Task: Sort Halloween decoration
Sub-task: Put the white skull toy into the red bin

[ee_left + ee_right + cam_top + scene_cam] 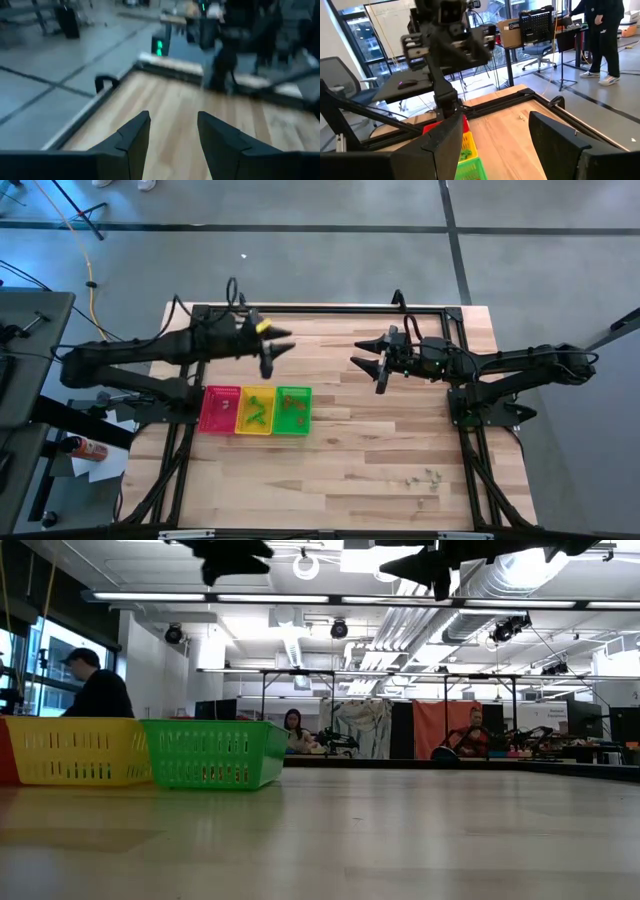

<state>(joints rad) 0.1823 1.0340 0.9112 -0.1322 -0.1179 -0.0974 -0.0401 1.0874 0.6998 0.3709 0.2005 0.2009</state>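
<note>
Three small trays stand side by side left of the table's middle: red (218, 410), yellow (256, 411) and green (293, 410). Tiny Halloween decoration pieces lie in the yellow tray (259, 417) and in the green tray (297, 406). Several more lie loose (424, 476) near the table's front right. My left gripper (288, 342) hangs open, high above the table behind the trays, with nothing between its fingers (172, 130). My right gripper (354, 354) faces it from the right, also raised, open and empty (495, 135).
A black frame (330, 309) runs along the table's far edge and down both sides. Bare wood lies between the trays and the loose pieces. People sit and stand in the room beyond the table (95, 690).
</note>
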